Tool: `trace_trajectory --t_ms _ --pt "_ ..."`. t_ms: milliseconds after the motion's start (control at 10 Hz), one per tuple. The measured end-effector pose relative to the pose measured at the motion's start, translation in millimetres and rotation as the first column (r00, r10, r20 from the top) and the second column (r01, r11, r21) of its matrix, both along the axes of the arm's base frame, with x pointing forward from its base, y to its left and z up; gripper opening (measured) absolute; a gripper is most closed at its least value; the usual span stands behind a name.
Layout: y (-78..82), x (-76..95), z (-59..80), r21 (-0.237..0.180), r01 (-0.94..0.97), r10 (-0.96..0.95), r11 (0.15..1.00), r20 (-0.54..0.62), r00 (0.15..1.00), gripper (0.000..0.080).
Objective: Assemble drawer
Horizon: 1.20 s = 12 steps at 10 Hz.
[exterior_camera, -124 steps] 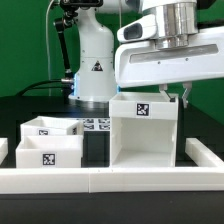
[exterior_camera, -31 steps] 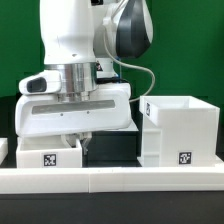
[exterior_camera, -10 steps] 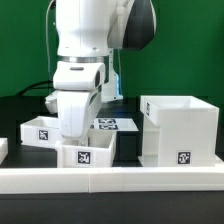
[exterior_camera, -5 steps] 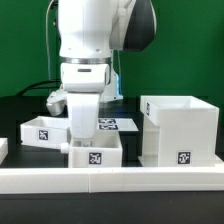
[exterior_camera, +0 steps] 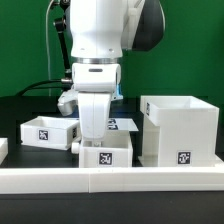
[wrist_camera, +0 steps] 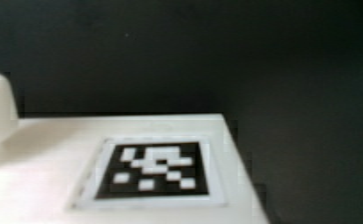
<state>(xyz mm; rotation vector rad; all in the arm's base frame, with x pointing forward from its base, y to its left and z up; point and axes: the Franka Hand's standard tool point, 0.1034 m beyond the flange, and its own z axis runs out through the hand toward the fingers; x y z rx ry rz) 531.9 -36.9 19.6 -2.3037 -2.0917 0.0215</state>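
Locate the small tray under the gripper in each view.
Exterior view: tray low centre, under the gripper, beside the big box.
Wrist view: close up, a white tagged surface, probably this tray.
Shared landmark: the tray's black-and-white tag.

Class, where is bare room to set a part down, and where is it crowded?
Free: black table between the exterior view's left tray and the front rail. Crowded: narrow gap between the middle tray and the housing.

The housing (exterior_camera: 180, 125), the tray under the arm (exterior_camera: 108, 156) and the farther tray (exterior_camera: 47, 132) are moulded in smooth, matt white plastic. The arm's shell (exterior_camera: 100, 30) is finished in glossy white plastic, and the table (exterior_camera: 20, 108) is surfaced in matt black.
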Motion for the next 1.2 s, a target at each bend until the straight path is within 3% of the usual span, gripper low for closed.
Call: trace_trajectory --t_ms 400,800,1200 --pt "9.1 0.3 -4.9 -0.004 -0.042 0.042 0.999 0.009 0.999 0.0042" --pt "6.6 1.9 -5.7 -0.006 -0.031 0.031 0.999 0.039 0.999 0.0042" --pt "22.8 9.3 -2.3 -0.002 -0.025 0.025 1.0 0.053 0.998 0.0042"
